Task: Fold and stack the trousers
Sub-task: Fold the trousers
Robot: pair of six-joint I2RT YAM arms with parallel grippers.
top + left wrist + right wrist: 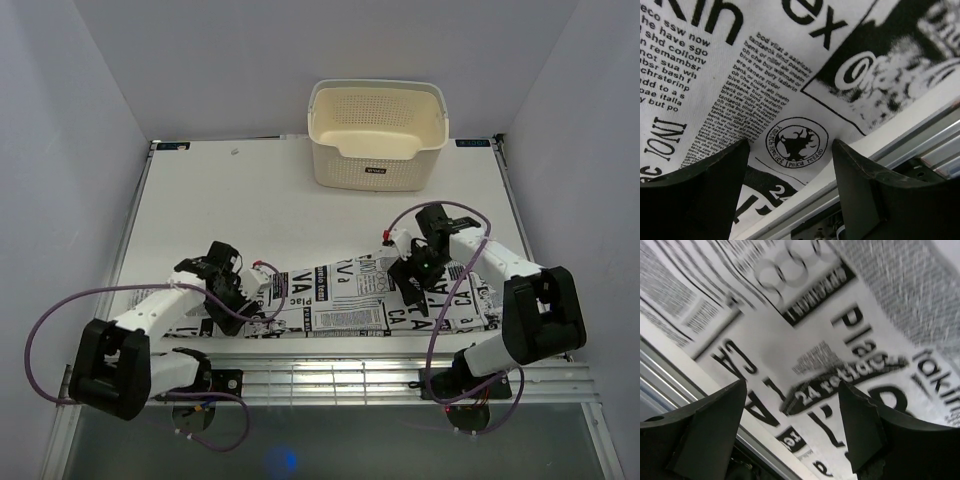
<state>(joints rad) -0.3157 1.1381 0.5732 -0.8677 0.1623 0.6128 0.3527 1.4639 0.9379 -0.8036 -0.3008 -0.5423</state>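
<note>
Spread apart and empty, the left fingers (pixel 690 200) and right fingers (pixel 700 435) are held close over the trousers (pixel 340 300), laid flat along the near edge of the worktop (pixel 250 200); both ends should be pinched through all layers and folded evenly.

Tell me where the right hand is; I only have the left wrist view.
Observer: The right hand is over the right end of the trousers, fingers apart, gripping nothing.
Operator: How do the trousers lie overall?
Observer: As one long strip, left to right, along the near edge of the table.
Operator: And the basket?
Observer: The basket stands at the far edge, right of centre, apart from the trousers, with nothing visible inside.
</note>
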